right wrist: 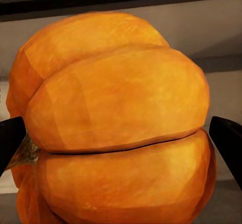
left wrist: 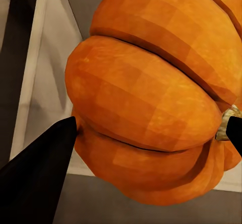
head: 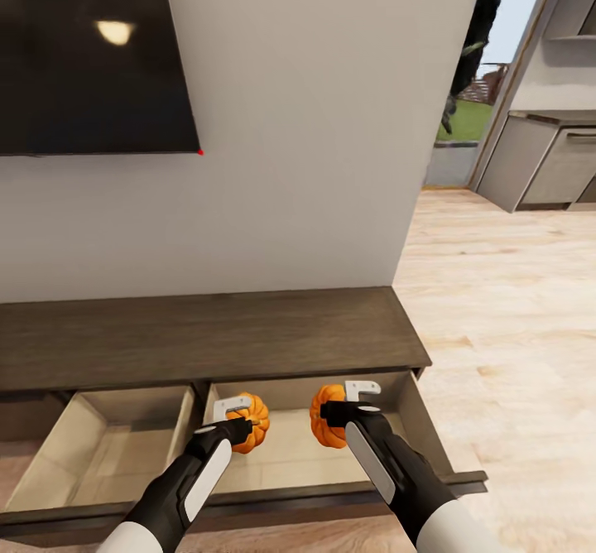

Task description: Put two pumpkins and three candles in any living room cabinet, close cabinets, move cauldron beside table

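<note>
The robot stands in front of the long dark-brown cabinet [head: 207, 334], which sits against a white wall under a black screen [head: 95, 52]. Two drawers of the cabinet are pulled out, and their pale beige insides are visible. The right drawer [head: 290, 454] is the wider one, and both arms reach over it.

The left gripper [head: 238, 425] is clamped on one pumpkin [head: 252, 420] and holds it over the left part of this drawer. In the left wrist view this pumpkin [left wrist: 151, 98] sits between the two dark fingers [left wrist: 40, 168], with its stem turned toward one of them.

The right gripper [head: 339, 414] grasps the other pumpkin [head: 325, 414] and holds it over the middle of the same drawer, near its back wall. In the right wrist view this pumpkin [right wrist: 118, 123] lies between the two black fingertips [right wrist: 227, 143], with its stem at the side of one fingertip.

The two pumpkins are near each other but do not touch. I cannot tell if either one rests on the drawer bottom or hangs a little above it.

To the right of the cabinet a light wooden floor [head: 505, 305] leads to grey kitchen units [head: 546, 164].
</note>
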{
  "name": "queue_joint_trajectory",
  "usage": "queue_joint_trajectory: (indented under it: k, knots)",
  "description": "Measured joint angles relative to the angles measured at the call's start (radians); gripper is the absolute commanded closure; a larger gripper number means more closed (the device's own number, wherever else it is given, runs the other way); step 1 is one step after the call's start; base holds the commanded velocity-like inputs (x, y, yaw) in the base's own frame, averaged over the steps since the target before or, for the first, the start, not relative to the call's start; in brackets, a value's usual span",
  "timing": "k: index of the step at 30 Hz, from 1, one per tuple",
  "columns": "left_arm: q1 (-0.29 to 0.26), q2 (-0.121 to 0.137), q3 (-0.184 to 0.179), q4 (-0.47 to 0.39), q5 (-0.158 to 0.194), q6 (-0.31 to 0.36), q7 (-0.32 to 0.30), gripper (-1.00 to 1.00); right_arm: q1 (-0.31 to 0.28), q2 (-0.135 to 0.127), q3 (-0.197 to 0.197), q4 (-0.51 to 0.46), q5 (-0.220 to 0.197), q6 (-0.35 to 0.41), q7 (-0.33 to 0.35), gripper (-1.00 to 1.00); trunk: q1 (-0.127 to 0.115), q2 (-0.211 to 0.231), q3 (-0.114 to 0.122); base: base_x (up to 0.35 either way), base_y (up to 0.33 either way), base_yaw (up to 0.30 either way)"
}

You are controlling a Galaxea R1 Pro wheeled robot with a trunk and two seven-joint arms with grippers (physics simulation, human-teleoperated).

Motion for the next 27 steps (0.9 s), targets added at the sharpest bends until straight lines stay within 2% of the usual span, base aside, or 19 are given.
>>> queue_joint_trajectory:
  k: [13, 15, 20, 26, 27]
  knots:
    - [0.0, 0.0, 0.0, 0.0, -0.001, 0.0, 0.0, 1.0, 0.0, 0.001, 0.0, 0.002, 0.0, 0.005, -0.002, 1.0, 0.05, -0.091, -0.041, 0.0, 0.0, 0.018]
    - [0.0, 0.0, 0.0, 0.0, -0.001, 0.0, 0.001, 1.0, 0.0, 0.001, 0.0, 0.002, -0.001, 0.011, -0.022, 1.0, 0.058, -0.105, -0.047, 0.0, 0.0, 0.0]
    - [-0.001, 0.0, 0.0, -0.005, -0.004, 0.001, 0.019, 1.0, 0.0, 0.001, 0.0, -0.005, -0.002, 0.013, -0.135, 1.0, 0.077, -0.14, -0.063, 0.0, 0.0, 0.0]
    - [-0.036, -0.001, 0.0, -0.012, -0.004, 0.001, 0.062, 1.0, 0.0, 0.001, 0.0, -0.027, -0.008, 0.013, -0.159, 1.0, 0.1, -0.182, -0.081, 0.0, 0.0, 0.0]
    - [-0.039, -0.001, 0.0, -0.01, -0.016, 0.002, 0.063, 1.0, 0.0, 0.001, 0.0, -0.028, -0.007, 0.013, -0.16, 1.0, 0.104, -0.189, -0.085, 0.0, 0.0, 0.0]
